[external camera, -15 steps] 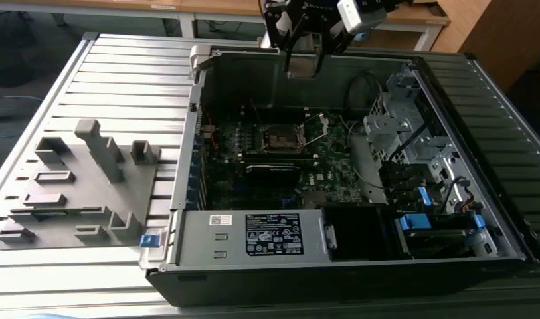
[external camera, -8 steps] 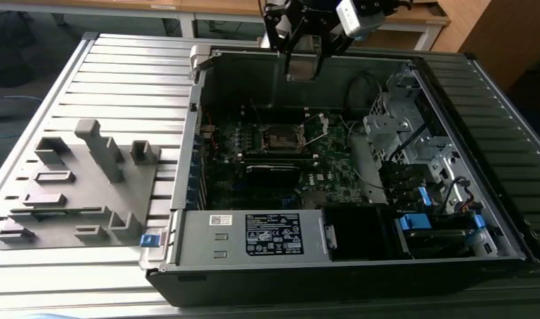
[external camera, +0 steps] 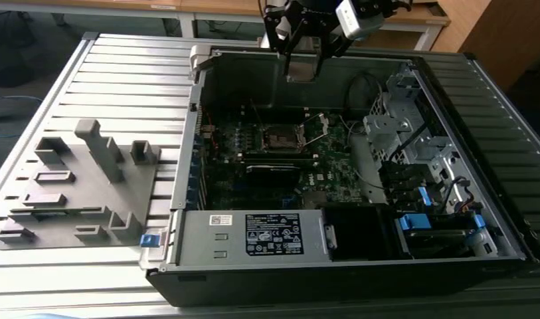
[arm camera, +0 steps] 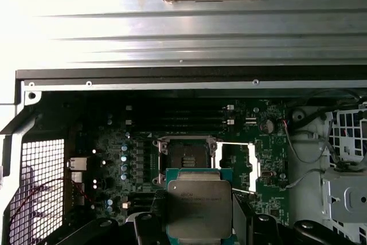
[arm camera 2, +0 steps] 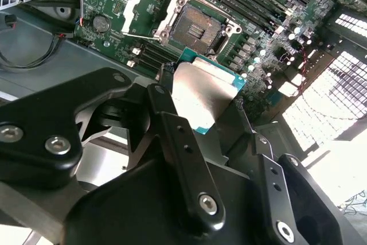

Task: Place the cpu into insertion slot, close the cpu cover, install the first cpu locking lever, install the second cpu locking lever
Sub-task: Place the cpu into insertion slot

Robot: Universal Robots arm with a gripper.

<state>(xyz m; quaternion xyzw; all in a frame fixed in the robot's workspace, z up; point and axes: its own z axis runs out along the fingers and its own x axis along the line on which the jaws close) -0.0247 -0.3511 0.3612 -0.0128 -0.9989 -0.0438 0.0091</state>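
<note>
Second wrist view: fingers (arm camera 2: pixel 175 136) clamp the cpu (arm camera 2: pixel 203 93) flat between them. Ahead of it, apart, the insertion slot (arm camera 2: pixel 195 30) lies bare, its cpu cover (arm camera 2: pixel 143 7) swung open.

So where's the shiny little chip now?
In both wrist views the cpu is gripped by the end effector, hovering over the motherboard near the empty insertion slot.

Exterior view: raised and set back, looks down into the open computer case (external camera: pixel 243 83) on the counter (external camera: pixel 128 73). Both wrist views: close above the motherboard (arm camera: pixel 266 153), first nearly straight down, second slanted. All three share the insertion slot (external camera: pixel 277 137).
</note>
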